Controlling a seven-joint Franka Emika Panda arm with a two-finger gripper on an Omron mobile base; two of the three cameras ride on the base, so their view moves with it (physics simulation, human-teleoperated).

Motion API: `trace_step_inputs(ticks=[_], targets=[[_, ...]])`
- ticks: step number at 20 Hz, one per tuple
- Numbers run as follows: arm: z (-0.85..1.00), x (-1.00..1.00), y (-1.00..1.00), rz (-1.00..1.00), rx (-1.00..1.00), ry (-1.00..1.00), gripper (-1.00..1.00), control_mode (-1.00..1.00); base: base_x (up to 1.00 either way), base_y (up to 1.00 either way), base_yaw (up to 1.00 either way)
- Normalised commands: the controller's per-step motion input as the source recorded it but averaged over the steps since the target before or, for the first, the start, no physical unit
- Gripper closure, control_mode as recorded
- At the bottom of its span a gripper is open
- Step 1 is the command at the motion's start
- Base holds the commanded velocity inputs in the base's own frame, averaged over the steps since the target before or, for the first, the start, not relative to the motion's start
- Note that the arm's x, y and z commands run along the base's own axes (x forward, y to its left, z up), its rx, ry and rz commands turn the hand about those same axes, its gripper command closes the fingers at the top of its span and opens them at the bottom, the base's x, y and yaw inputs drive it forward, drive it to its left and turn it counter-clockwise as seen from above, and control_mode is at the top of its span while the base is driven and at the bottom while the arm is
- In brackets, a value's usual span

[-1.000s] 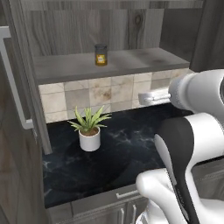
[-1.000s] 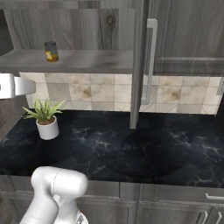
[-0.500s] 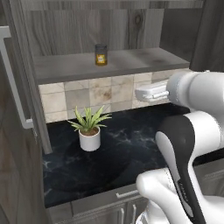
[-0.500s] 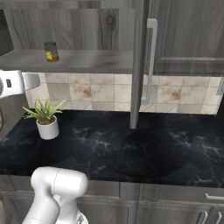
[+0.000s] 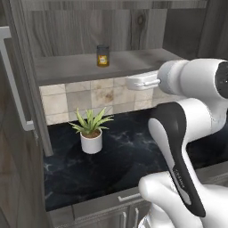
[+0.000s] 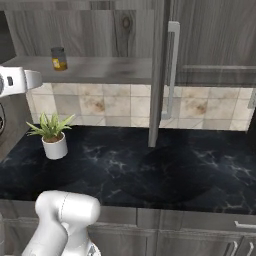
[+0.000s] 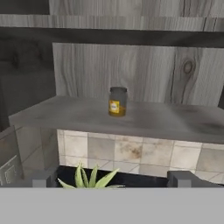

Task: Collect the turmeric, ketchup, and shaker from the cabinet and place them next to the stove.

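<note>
With my hand (image 7: 112, 179) spread and empty before the cabinet (image 7: 131, 70), I must next advance to its shelf and pinch the turmeric (image 7: 117, 101).

Even, soft rendered lighting is seen throughout, without glare. Round dim shadows are cast on the black counter (image 6: 165, 170). Slight softness is noticed; no edge distortion is visible.

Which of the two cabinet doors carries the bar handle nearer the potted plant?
The left grey woodgrain door; its silver bar handle hangs beside the green potted plant, unlike the right door.
</note>
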Motion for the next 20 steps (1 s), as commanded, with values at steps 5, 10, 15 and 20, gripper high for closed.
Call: trace_step_inputs(ticks=[5, 10, 15, 20], targets=[[0.00, 0.33, 0.00, 0.00, 0.00, 0.00, -1.00, -1.00, 0.00, 0.00, 0.00], [0.00, 0.29, 0.00, 0.00, 0.00, 0.00, -1.00, -1.00, 0.00, 0.00, 0.00], [0.00, 0.28, -0.01, 0.00, 0.00, 0.00, -1.00, -1.00, 0.00, 0.00, 0.00], [0.00, 0.01, -0.01, 0.00, 0.00, 0.00, -1.00, -1.00, 0.00, 0.00, 0.00]])
